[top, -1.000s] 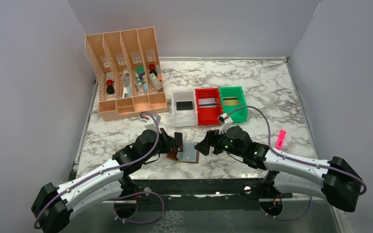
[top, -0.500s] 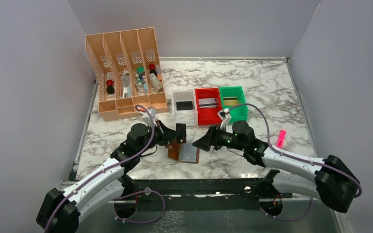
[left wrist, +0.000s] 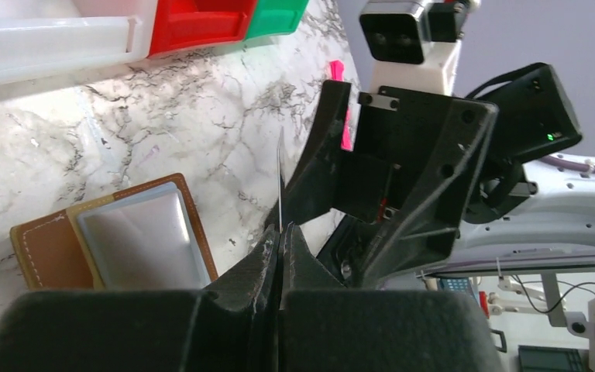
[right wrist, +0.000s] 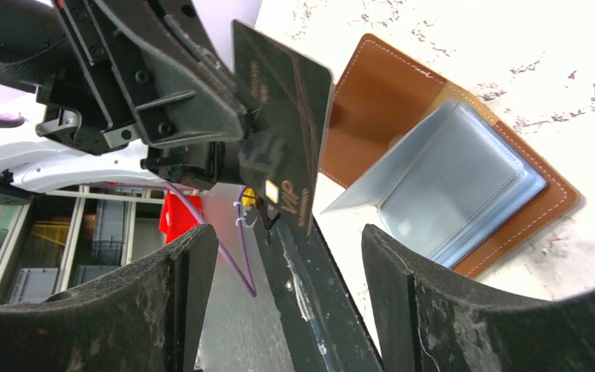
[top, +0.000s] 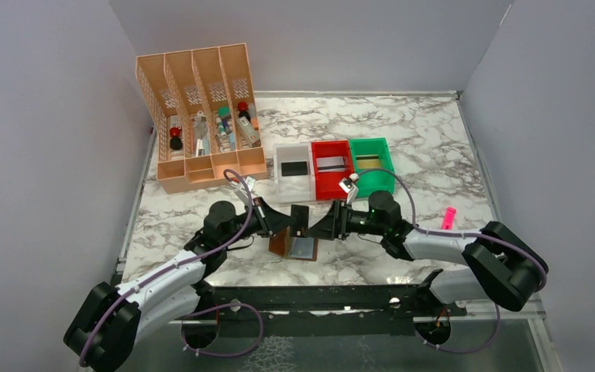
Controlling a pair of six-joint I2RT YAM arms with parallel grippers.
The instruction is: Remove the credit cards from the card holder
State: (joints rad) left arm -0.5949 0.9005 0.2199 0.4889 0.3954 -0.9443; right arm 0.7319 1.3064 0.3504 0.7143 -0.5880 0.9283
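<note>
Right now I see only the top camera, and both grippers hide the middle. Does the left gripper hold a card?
Observer: Yes. The left gripper is shut on a dark card with a gold chip; the right wrist camera shows its face.
Operator: Is the right gripper closed on it too?
Observer: No. It is open, fingers wide apart, and in its own camera neither touches the card.
Operator: Is something left in the wallet?
Observer: It lies open on the table; its clear sleeves look grey, and I cannot tell if cards remain.
</note>
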